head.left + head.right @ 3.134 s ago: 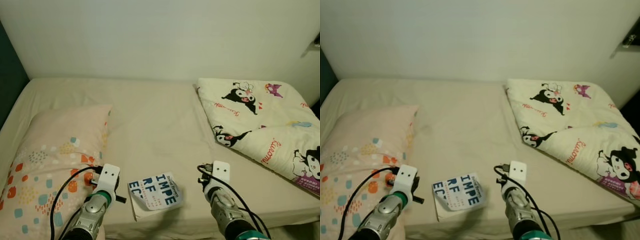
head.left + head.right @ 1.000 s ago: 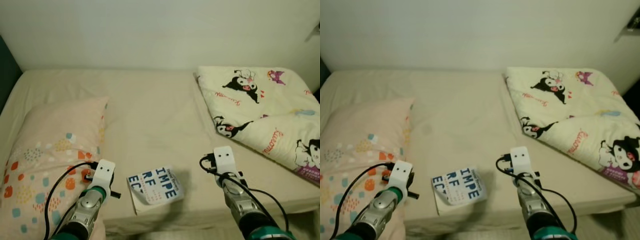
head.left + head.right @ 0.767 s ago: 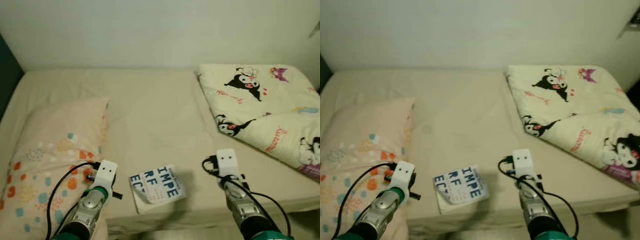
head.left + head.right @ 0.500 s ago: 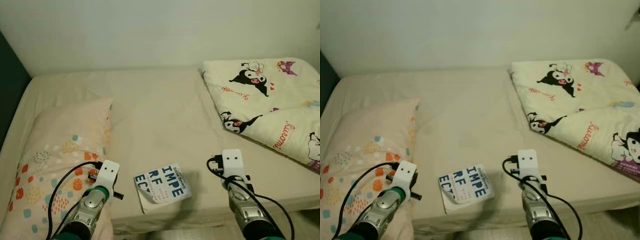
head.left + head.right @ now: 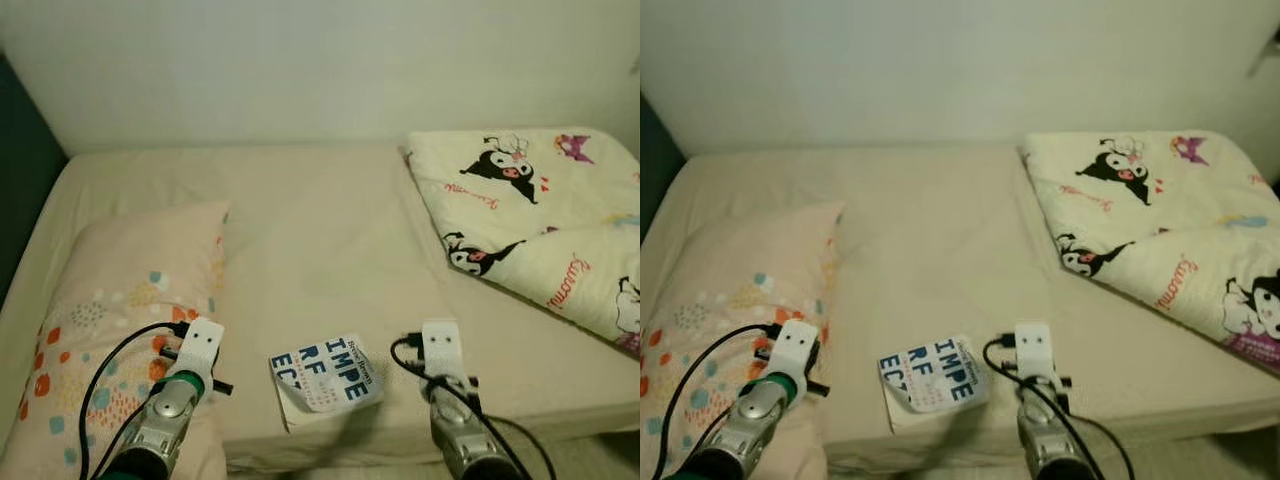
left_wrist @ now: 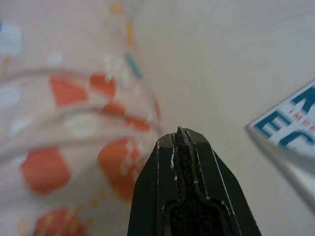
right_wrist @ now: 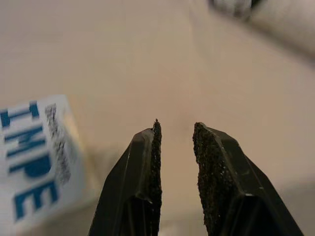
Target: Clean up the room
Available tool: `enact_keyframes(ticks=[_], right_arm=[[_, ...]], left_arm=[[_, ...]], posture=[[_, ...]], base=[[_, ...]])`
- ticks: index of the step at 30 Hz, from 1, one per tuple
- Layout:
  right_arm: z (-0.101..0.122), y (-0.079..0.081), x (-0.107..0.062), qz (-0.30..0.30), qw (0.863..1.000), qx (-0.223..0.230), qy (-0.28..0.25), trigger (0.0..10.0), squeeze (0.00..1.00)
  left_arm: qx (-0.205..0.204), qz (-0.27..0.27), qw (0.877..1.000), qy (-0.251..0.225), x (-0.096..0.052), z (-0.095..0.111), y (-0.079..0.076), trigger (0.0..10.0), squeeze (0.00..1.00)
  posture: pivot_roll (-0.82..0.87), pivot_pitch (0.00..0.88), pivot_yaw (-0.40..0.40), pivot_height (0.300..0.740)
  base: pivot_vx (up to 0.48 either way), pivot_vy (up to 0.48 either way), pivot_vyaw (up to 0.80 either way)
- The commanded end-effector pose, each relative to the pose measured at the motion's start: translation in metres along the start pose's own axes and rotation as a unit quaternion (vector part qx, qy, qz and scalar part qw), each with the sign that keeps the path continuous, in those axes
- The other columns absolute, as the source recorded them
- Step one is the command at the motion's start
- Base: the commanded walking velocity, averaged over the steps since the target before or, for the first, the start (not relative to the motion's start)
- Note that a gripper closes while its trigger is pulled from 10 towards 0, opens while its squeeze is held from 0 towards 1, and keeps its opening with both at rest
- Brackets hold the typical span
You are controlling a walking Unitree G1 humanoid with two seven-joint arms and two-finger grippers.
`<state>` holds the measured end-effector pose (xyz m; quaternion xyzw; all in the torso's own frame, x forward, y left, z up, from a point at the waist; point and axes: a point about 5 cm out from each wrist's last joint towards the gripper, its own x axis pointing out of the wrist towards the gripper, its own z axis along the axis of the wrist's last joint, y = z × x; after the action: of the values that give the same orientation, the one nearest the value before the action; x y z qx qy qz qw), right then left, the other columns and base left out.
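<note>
book (image 5: 322, 376) lay near bed (image 5: 320, 230) edge | right hand (image 7: 177, 135) slightly parted, empty; left hand (image 6: 179, 140) closed, empty | risk judged: book nudged off edge

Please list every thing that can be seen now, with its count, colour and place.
bed: one, beige sheet, against the pale wall.
pillow: one, peach with orange and teal spots, at the bed's left end.
blanket: one, cream with black cartoon figures, folded at the bed's right end.
book: one, white cover with blue letters, near the bed's front edge, cover corner curled.
left gripper: one, black, shut, over the pillow's edge.
right gripper: one, black, slightly open, above the sheet right of the book.
</note>
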<state>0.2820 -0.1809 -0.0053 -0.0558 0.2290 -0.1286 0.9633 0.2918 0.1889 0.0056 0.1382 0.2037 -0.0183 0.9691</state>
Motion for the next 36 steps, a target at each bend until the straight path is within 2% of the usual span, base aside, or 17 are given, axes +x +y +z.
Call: enact_keyframes(ticks=[1,5,9,11,12,15,18,24,25,28,29,33,36], right_arm=[[-0.014,-0.003,-0.004,-0.007,0.998,0.044,0.032,10.0,0.0],[-0.019,-0.003,-0.007,-0.009,0.997,0.077,0.029,10.0,0.0],[-0.021,-0.004,-0.008,-0.011,0.996,0.086,0.023,10.0,0.0],[-0.026,-0.004,-0.01,-0.01,0.995,0.091,0.024,10.0,0.0],[-0.027,-0.005,-0.012,-0.009,0.994,0.103,0.023,10.0,0.0],[-0.027,-0.005,-0.012,-0.009,0.994,0.103,0.023,10.0,0.0],[-0.028,-0.005,-0.012,-0.014,0.992,0.119,0.027,10.0,0.0],[-0.029,-0.005,-0.012,-0.016,0.994,0.105,0.034,10.0,0.0],[-0.031,-0.007,-0.013,-0.019,0.994,0.101,0.037,10.0,0.0],[-0.033,-0.008,-0.013,-0.02,0.994,0.098,0.04,10.0,0.0],[-0.037,-0.01,-0.015,-0.025,0.995,0.09,0.045,10.0,0.0],[-0.039,-0.011,-0.015,-0.027,0.995,0.085,0.047,10.0,0.0],[-0.033,-0.012,-0.014,-0.023,0.996,0.088,0.027,10.0,0.0]], left_arm=[[-0.002,-0.003,1.0,0.019,-0.005,-0.012,-0.003,10.0,0.0],[0.002,-0.013,1.0,0.023,-0.007,-0.016,-0.008,10.0,0.0],[0.002,-0.018,1.0,0.021,-0.007,-0.015,-0.011,10.0,0.0],[0.012,-0.027,0.999,0.015,-0.006,-0.011,-0.014,10.0,0.0],[0.019,-0.033,0.999,0.001,-0.002,-0.001,-0.016,10.0,0.0],[0.019,-0.033,0.999,0.001,-0.002,-0.001,-0.016,10.0,0.0],[0.023,-0.036,0.999,-0.014,0.003,0.01,-0.014,10.0,0.0],[0.01,-0.041,0.999,-0.026,0.003,0.015,-0.012,10.0,0.0],[0.009,-0.043,0.999,-0.029,0.001,0.013,-0.014,10.0,0.0],[0.008,-0.045,0.998,-0.031,0.0,0.012,-0.015,10.0,0.0],[0.005,-0.04,0.999,-0.026,-0.002,0.008,-0.015,10.0,0.0],[0.006,-0.036,0.999,-0.022,-0.004,0.006,-0.014,10.0,0.0],[0.016,-0.025,0.999,-0.022,-0.005,0.009,-0.009,10.0,0.0]], posture=[[0.14,0.022,0.053,0.74],[0.13,0.012,0.054,0.74],[0.12,0.0,0.05,0.74],[0.13,0.0,0.05,0.74],[0.14,0.0,0.063,0.74],[0.14,0.0,0.063,0.74],[0.13,0.0,0.07,0.74],[0.11,0.0,0.067,0.74],[0.11,0.0,0.031,0.74],[0.11,0.0,0.031,0.74],[0.11,0.0,0.008,0.74],[0.11,0.0,0.01,0.74],[0.14,0.0,0.032,0.74]], base=[[0.0,0.0,0.0],[0.0,0.0,0.0],[0.0,0.0,0.0],[0.0,0.0,0.0],[0.0,0.0,0.0],[0.0,0.0,0.0],[0.0,0.0,0.0],[0.0,0.0,0.0],[0.0,0.0,0.0],[0.0,0.0,0.0],[0.0,0.0,0.0],[0.0,0.0,0.0],[0.0,0.0,0.0]])
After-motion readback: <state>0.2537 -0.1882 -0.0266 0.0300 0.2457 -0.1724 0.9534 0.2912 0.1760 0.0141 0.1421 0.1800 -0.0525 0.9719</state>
